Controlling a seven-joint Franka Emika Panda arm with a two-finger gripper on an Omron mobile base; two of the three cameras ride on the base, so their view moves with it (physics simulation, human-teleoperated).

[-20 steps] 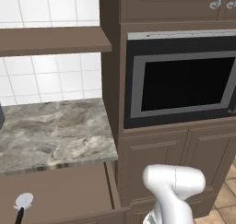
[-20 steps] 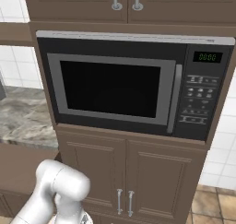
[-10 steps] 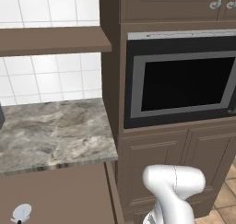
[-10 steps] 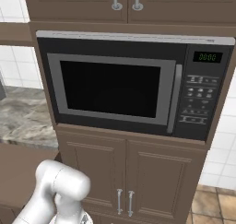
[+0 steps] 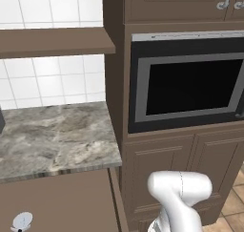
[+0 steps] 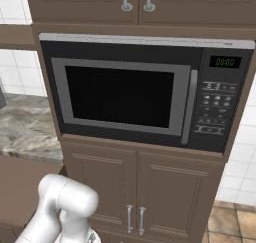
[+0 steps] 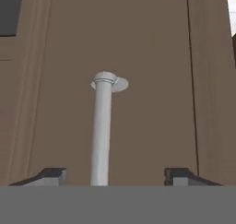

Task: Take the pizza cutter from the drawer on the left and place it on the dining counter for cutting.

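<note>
The drawer (image 5: 62, 202) stands pulled out below the short marble worktop, its brown inside showing in the left base view. The pizza cutter (image 5: 21, 221) lies in it at the lower left; its round silvery-white wheel shows, while the black handle runs off the bottom edge. In the hand view my gripper (image 7: 116, 176) is open, its two dark tips wide apart on either side of the drawer's silver bar handle (image 7: 102, 131), close to the dark-brown front (image 7: 152, 103). The arm's white elbow (image 5: 178, 188) rises at the bottom. The dining counter is out of view.
A built-in microwave (image 6: 130, 94) sits in the tall cabinet column, with two cabinet doors (image 6: 145, 187) beneath it. The marble worktop (image 5: 52, 135) lies to the left, backed by white tiles, under a brown shelf (image 5: 52, 40).
The drawer has slid further out: the pizza cutter has moved down toward the bottom edge of the left base view. The arm's elbow and the rest of the scene are unchanged.
</note>
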